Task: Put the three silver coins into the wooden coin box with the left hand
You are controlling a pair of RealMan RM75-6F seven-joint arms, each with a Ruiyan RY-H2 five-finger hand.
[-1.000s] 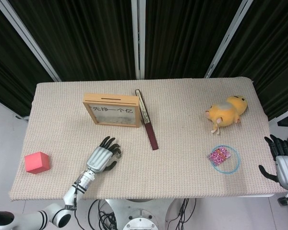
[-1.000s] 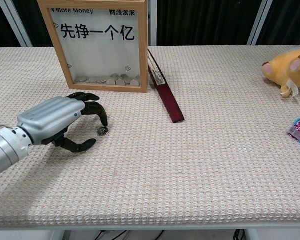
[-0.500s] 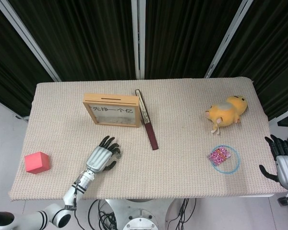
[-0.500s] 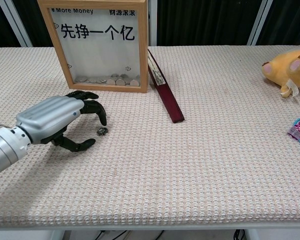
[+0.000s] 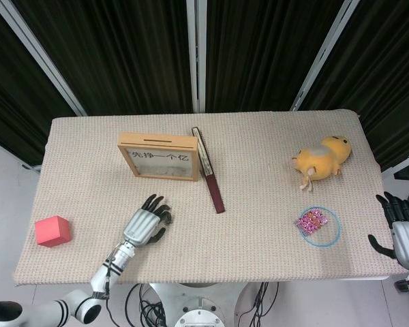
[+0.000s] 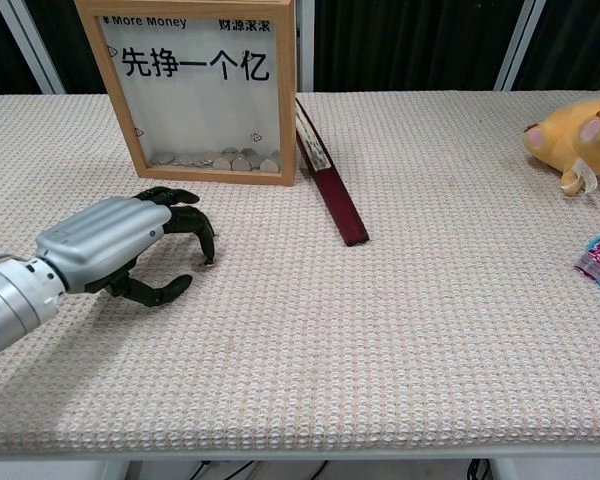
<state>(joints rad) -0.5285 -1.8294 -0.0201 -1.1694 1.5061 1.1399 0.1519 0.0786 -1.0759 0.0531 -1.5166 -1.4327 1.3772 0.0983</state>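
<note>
Since the earlier frames, we see the left hand [image 6: 120,245] shift slightly toward the right edge of the table [image 6: 430,330], so that its curled fingertips [image 6: 206,240] now cover most of the silver coin [image 6: 206,265], of which only a sliver shows on the woven cloth. We cannot tell whether the fingertips touch the coin; the hand holds nothing yet, its fingers bent and apart, thumb low beside them. The coin lies near the front-left part of the table, just in front of the wooden coin box [image 6: 195,90], which stands toward the back-left and holds a heap of coins behind its clear pane (its slot shows on the top face in the head view [image 5: 158,141]). The right hand [image 5: 403,228] hangs off the table's right edge, fingers spread, holding nothing.

We judge the coin to be light, stiff, thin and smooth, lying flat in the textured weave, so it offers little edge. A pinch across its rim between thumb and fingertip, perhaps after tipping it up, seems the sensible hold; a loose pinch may let it slip.
</note>
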